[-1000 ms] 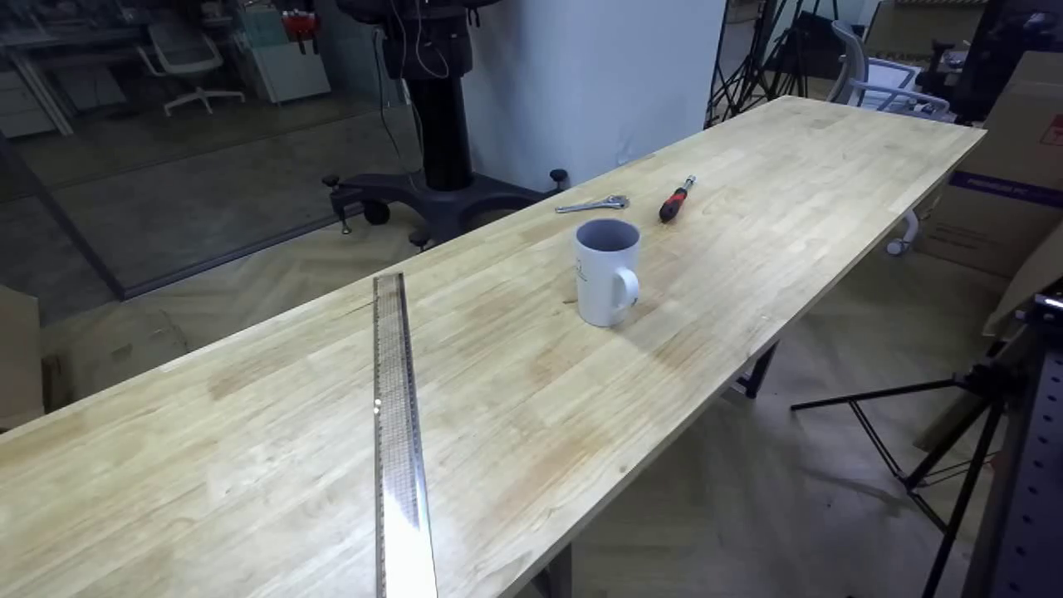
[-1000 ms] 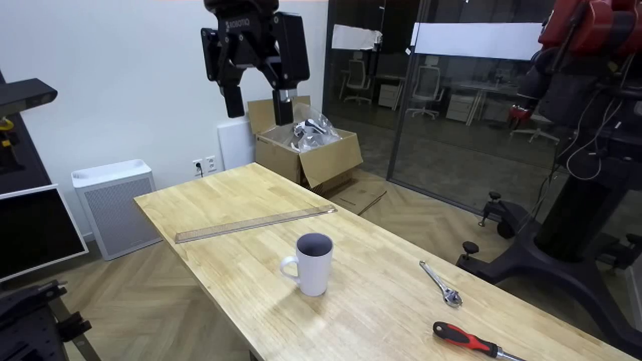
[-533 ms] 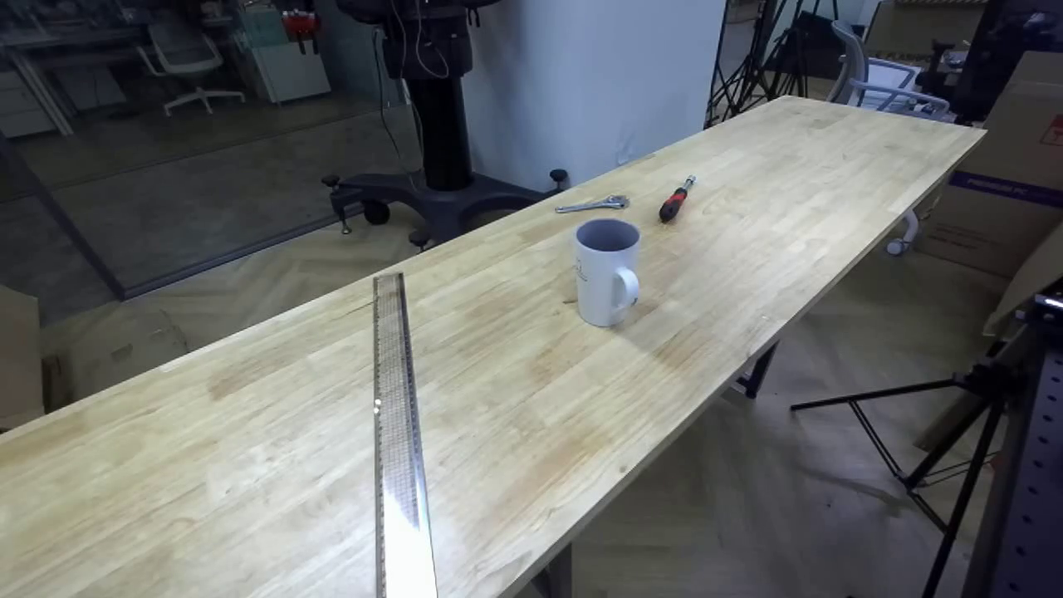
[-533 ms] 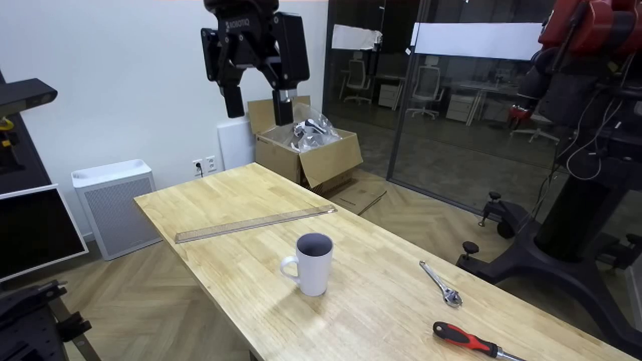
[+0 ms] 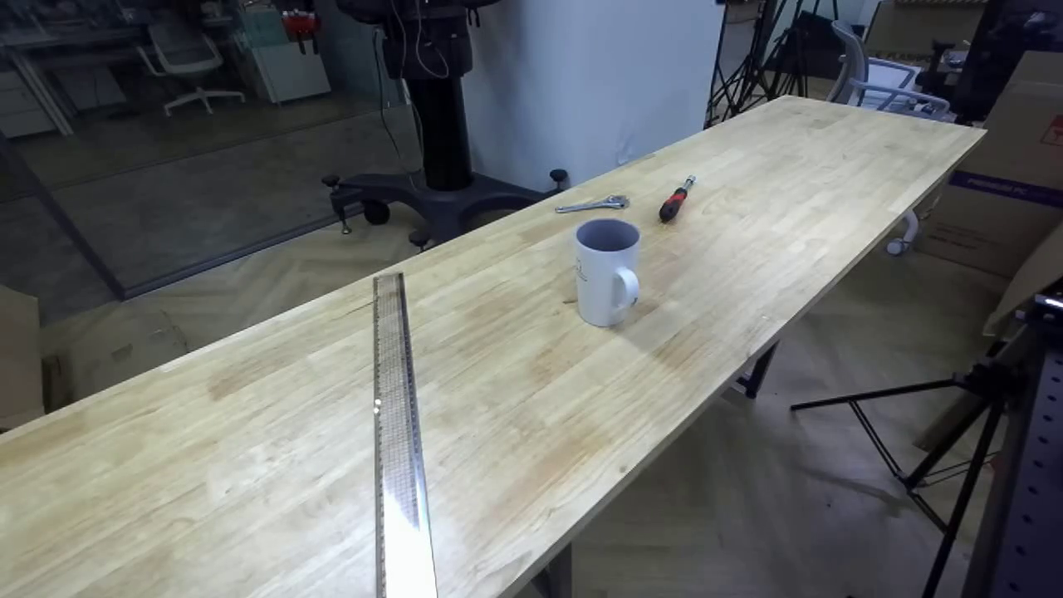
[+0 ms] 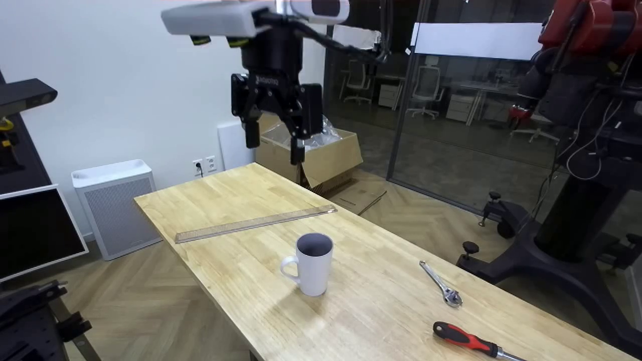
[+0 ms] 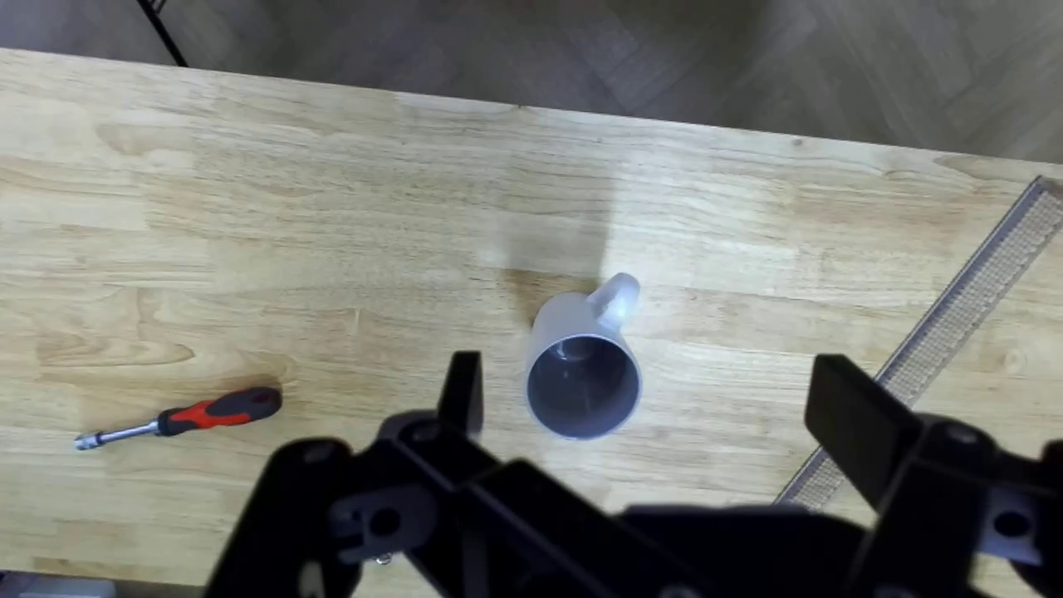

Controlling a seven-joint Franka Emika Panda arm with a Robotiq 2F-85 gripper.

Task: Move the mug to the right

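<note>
The white mug with a dark inside stands upright on the wooden table. It shows in both exterior views [image 5: 600, 286] [image 6: 315, 271] and in the wrist view [image 7: 583, 374]. In the wrist view its handle points up and slightly right. My gripper [image 6: 275, 144] is open and empty, high above the table in an exterior view, apart from the mug. In the wrist view the gripper [image 7: 654, 399] has its fingers wide apart, and the mug appears between them, nearer the left finger.
A clear ruler [image 6: 256, 223] lies across the table [image 6: 220, 188]. A wrench [image 6: 441, 285] and a red-and-black screwdriver [image 6: 466, 339] lie on the mug's other side. An open cardboard box [image 6: 331, 160] stands behind the table's far end.
My gripper has moved down and to the right in an exterior view, and more of the arm now shows above it. It has stayed open. The mug has not moved.
</note>
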